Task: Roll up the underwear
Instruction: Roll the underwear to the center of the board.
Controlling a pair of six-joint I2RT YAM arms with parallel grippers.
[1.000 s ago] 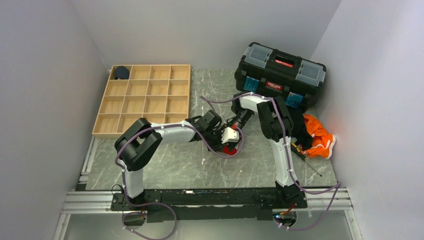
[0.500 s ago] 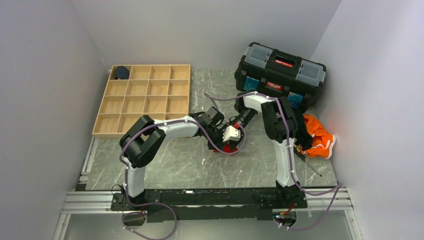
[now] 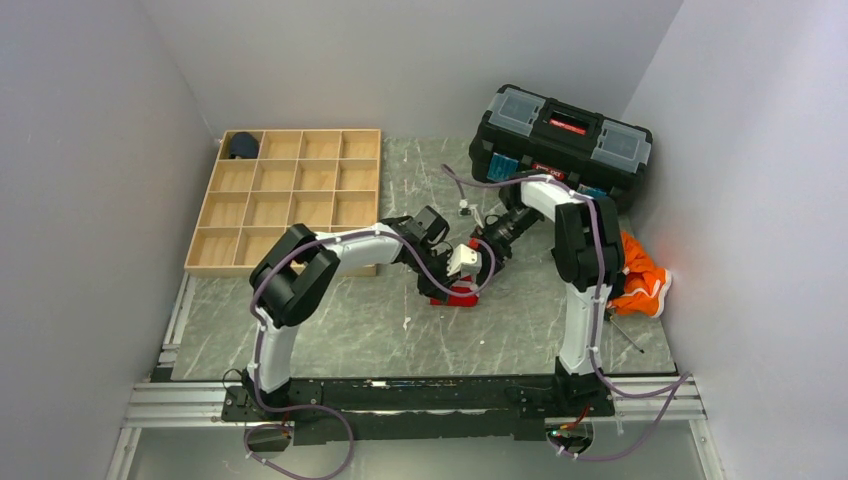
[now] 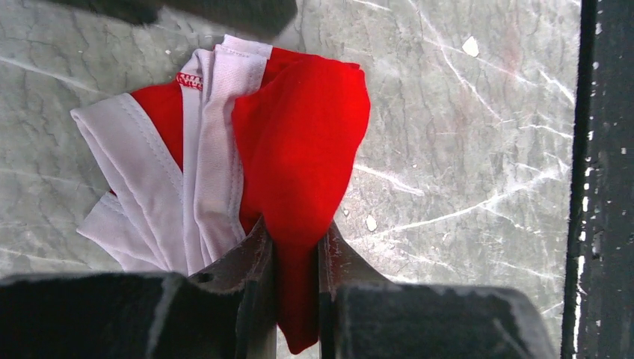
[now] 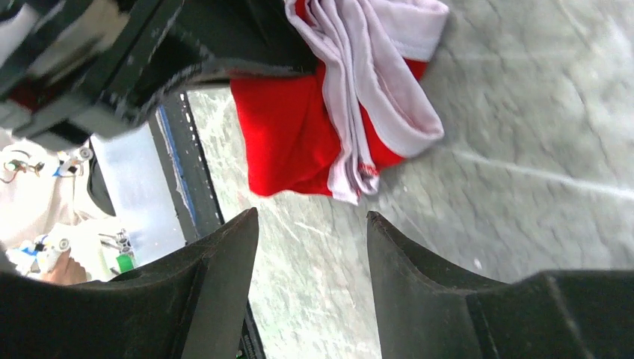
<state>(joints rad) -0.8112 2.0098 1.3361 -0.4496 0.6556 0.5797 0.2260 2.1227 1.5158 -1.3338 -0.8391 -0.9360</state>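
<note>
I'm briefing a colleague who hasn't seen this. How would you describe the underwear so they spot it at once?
On the grey marble table, look between the wooden compartment tray and the black toolbox, near the middle. The underwear lies there, pinched by the left claw: crumpled bright red fabric with white trim, unlike the orange cloth at the table's right edge.
</note>
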